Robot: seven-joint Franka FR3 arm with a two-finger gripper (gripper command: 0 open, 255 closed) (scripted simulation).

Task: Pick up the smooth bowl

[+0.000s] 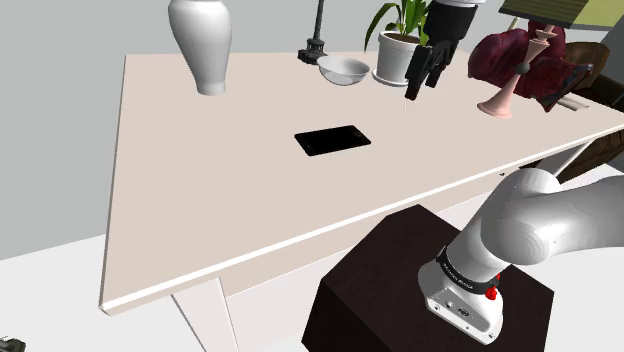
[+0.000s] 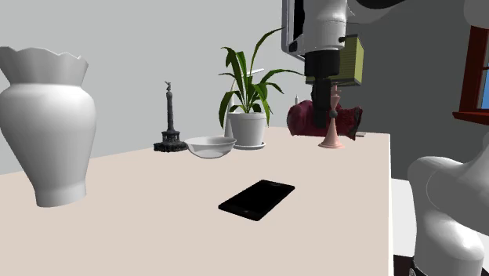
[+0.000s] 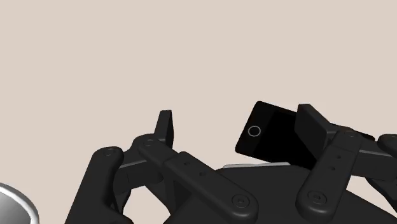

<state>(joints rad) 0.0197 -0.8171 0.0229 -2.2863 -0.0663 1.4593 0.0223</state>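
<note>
The smooth white bowl [image 1: 343, 70] stands at the far side of the beige table [image 1: 200, 180], between a dark statuette and a potted plant; it also shows as bowl [image 2: 210, 146], and a sliver of the bowl's rim [image 3: 13, 207] peeks in beside the hand. My black gripper [image 1: 423, 80] hangs in the air above the table, to the shoulder view's right of the bowl and apart from it. Seen from the wrist, the gripper [image 3: 238, 130] is open: its fingers [image 3: 165, 127] stand wide apart with nothing held. The gripper [image 2: 320, 125] points down at the tabletop.
A black phone [image 1: 333, 140] lies flat mid-table, seen below the fingers as phone [image 3: 270, 133]. A large white vase [image 1: 200, 45], a dark statuette [image 1: 316, 40], a potted plant [image 1: 398, 50], a pink figurine [image 1: 503, 90] and a dark red bundle [image 1: 530, 55] line the far edge.
</note>
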